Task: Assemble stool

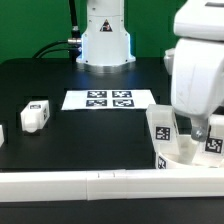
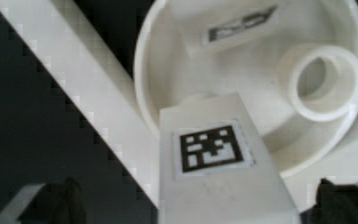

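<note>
The stool's parts are smooth, matte white plastic, each with a black-and-white square tag. The seat (image 2: 211,70) is a thick round disc with a raised rim and a round socket (image 2: 318,80) sunk in its face. It lies at the counter's near corner on the exterior view's right, close against the long white rail (image 1: 80,183) that runs along the near edge. Two chunky block legs (image 1: 163,125) (image 1: 213,143) stand upright at the seat. A third leg (image 1: 35,116) sits well apart, toward the edge at the exterior view's left, and a further white piece (image 1: 2,133) is cut off at that edge.

The counter (image 1: 40,75) is flat, matte black, with a green backdrop (image 1: 30,25) behind it. The marker board (image 1: 108,99) lies mid-counter, in front of the robot base (image 1: 105,40) at the far edge.

The arm (image 1: 200,60) hangs over the seat. In the wrist view the gripper (image 2: 202,205) has its dark fingers (image 2: 55,203) spread wide, with a tagged leg (image 2: 208,150) between them. A dark gap shows between that finger and the leg, so the jaws are apart and not clamped on it.
</note>
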`<state>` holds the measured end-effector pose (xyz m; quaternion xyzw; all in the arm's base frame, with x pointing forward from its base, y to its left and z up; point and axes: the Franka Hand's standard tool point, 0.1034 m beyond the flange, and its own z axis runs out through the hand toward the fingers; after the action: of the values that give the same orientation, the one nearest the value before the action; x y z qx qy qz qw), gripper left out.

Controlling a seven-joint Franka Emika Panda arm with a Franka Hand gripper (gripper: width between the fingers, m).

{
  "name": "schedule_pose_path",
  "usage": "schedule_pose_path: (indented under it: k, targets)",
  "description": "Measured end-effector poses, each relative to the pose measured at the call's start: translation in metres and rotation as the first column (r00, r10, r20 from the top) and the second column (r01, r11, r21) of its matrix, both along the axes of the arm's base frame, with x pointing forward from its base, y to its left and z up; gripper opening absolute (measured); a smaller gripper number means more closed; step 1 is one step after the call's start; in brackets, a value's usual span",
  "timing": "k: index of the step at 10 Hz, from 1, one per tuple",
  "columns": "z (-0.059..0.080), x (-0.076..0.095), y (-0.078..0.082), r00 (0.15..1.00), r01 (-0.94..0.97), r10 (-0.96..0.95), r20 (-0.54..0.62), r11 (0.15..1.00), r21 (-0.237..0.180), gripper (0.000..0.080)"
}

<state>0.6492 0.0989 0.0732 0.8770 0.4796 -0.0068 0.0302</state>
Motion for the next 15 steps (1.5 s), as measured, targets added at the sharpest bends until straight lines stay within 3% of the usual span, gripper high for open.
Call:
schedule_pose_path:
  k: [4, 5, 6, 9, 11, 12, 14, 15]
  targets:
    - [0.001, 0.006, -0.002, 0.999, 0.040, -0.040, 0.025, 0.999, 0.000, 0.0639]
    - [0.001, 0.006, -0.002, 0.995, 0.091, -0.091, 0.028, 0.996, 0.003, 0.0450]
    - [0.001, 0.005, -0.003, 0.983, 0.180, -0.180, 0.028, 0.984, 0.006, 0.0334]
    - [0.001, 0.006, -0.010, 0.903, 0.426, -0.427, 0.043, 0.904, 0.029, 0.0334]
    - [0.001, 0.006, -0.023, 0.759, 0.646, -0.649, 0.053, 0.761, 0.061, 0.0334]
    - [0.001, 0.006, -0.024, 0.771, 0.631, -0.634, 0.060, 0.774, 0.051, 0.0334]
    - [0.001, 0.006, -0.024, 0.667, 0.740, -0.743, 0.059, 0.669, 0.063, 0.0334]
    - [0.001, 0.007, -0.024, 0.535, 0.838, -0.843, 0.054, 0.538, 0.092, 0.0334]
